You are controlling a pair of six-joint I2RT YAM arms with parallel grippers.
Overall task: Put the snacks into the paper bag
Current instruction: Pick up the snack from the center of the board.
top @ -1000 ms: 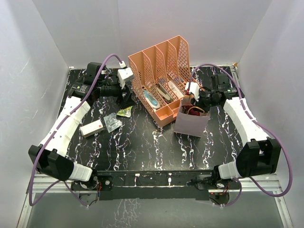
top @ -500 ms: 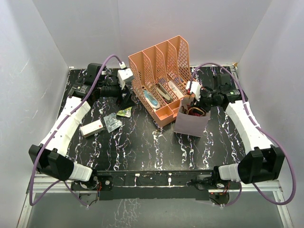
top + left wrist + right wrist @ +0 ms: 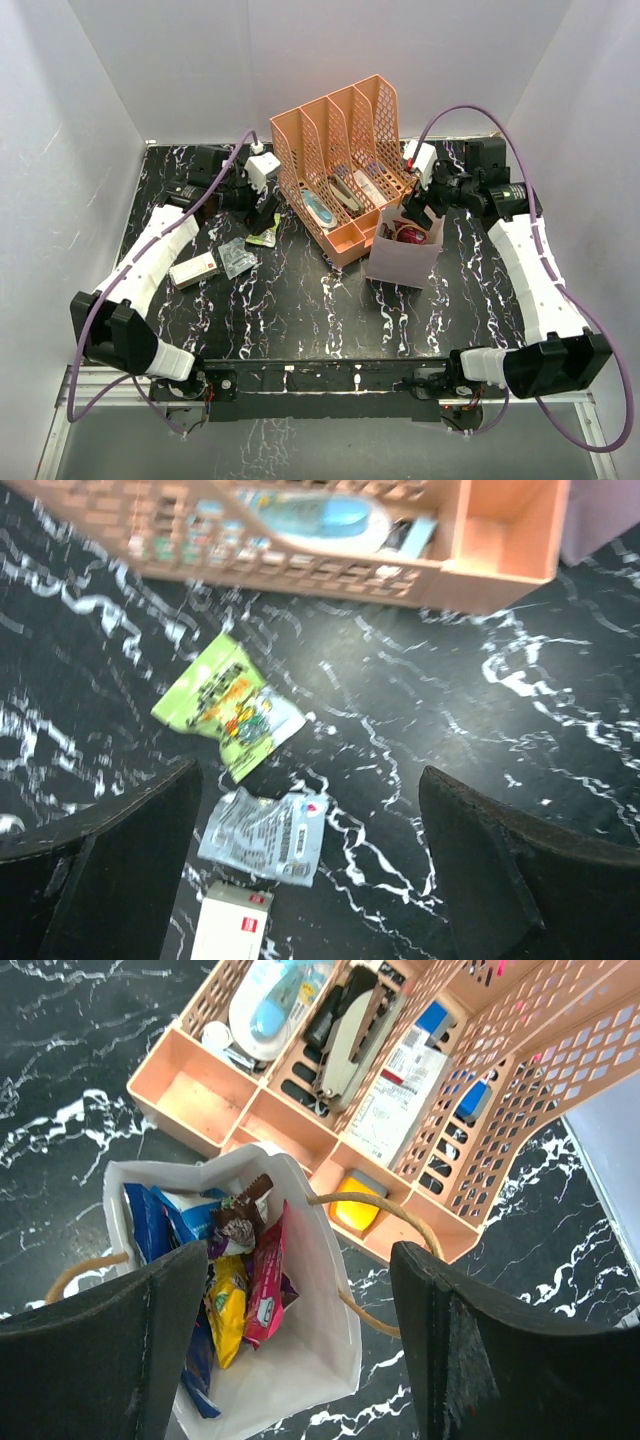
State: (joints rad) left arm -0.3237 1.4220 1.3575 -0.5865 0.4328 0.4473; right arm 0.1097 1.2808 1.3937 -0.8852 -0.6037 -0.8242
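The paper bag (image 3: pixel 403 258) stands open to the right of the organiser, and my right gripper (image 3: pixel 420 203) hangs open above its mouth with nothing between its fingers. In the right wrist view the paper bag (image 3: pixel 310 1360) holds snacks: a red packet (image 3: pixel 262 1280), a yellow one (image 3: pixel 228 1312), a blue one (image 3: pixel 148 1222) and a brown wrapper (image 3: pixel 238 1218). My left gripper (image 3: pixel 308 810) is open and empty above the table on the left. Below it lie a green snack (image 3: pixel 228 705) and a clear silvery snack (image 3: pixel 262 835). From above, the green snack (image 3: pixel 263 236) and the clear one (image 3: pixel 236 258) lie apart.
The peach mesh organiser (image 3: pixel 340 170) with pens and tools stands at the back centre, right against the bag. A white box with a red label (image 3: pixel 194 269) lies left of the clear packet. White walls close in the table on three sides.
My right gripper has opened and risen up and back from the bag's mouth. My left gripper has opened a little wider and shifted slightly over the loose packets.
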